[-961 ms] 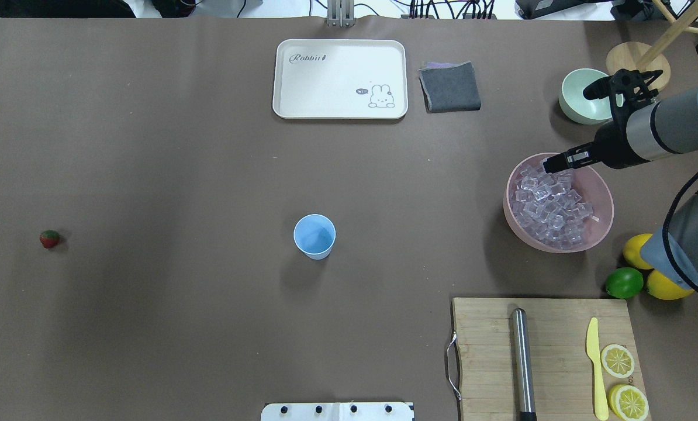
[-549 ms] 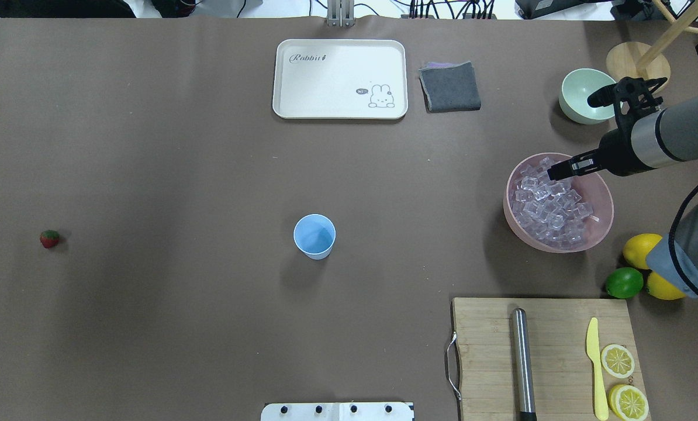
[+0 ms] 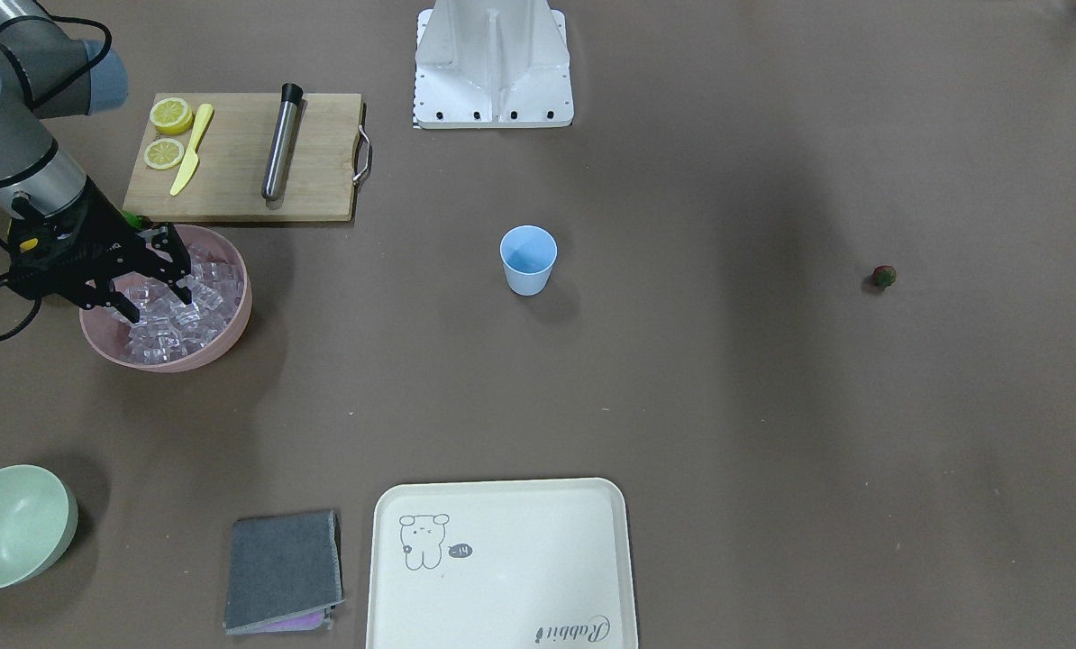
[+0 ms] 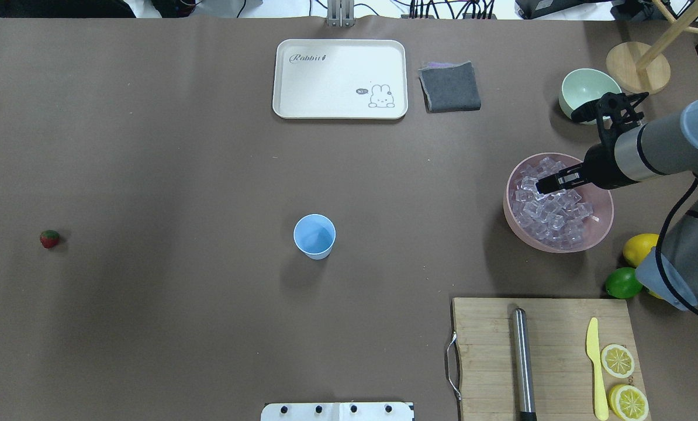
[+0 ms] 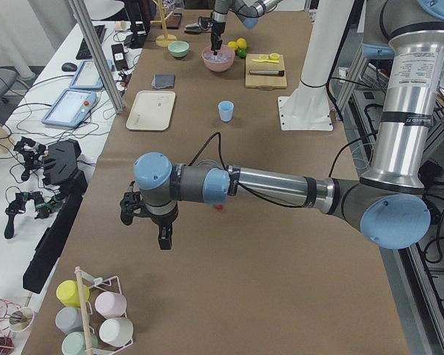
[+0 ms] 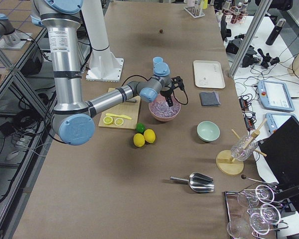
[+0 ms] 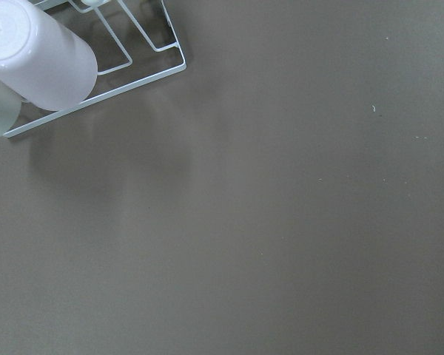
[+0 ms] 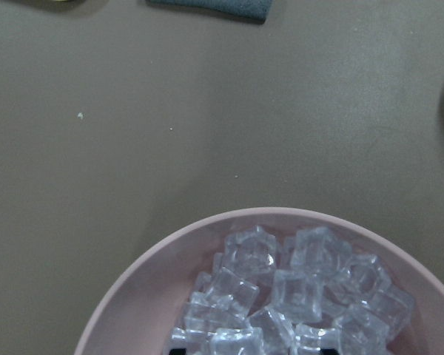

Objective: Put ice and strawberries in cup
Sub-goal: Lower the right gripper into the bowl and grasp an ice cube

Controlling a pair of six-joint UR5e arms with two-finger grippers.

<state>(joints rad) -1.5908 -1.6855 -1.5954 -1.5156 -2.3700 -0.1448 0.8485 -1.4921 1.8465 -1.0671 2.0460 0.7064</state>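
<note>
The ice [image 4: 553,210] fills a pink bowl [image 4: 603,225] at the table's right side. My right gripper [image 4: 545,186] reaches down into that pile; in the front-facing view the right gripper [image 3: 155,302] stands open, its fingers spread among the cubes [image 3: 177,320]. The right wrist view looks onto the ice [image 8: 296,296]. The light blue cup [image 4: 314,235] stands upright mid-table, nothing in it. The strawberry [image 4: 49,238] lies alone far to the left. My left gripper [image 5: 163,238] shows only in the exterior left view, hanging over bare table; I cannot tell its state.
A wooden cutting board [image 4: 548,374] with a steel rod, yellow knife and lemon halves sits near the bowl. Lemons and a lime [image 4: 622,282] lie beside it. A pale green bowl [image 4: 583,93], grey cloth [image 4: 449,86] and rabbit tray [image 4: 340,79] line the far edge.
My right gripper has moved nearer and lower, from the bowl's far rim down into the ice pile. Cup and strawberry have not moved.
</note>
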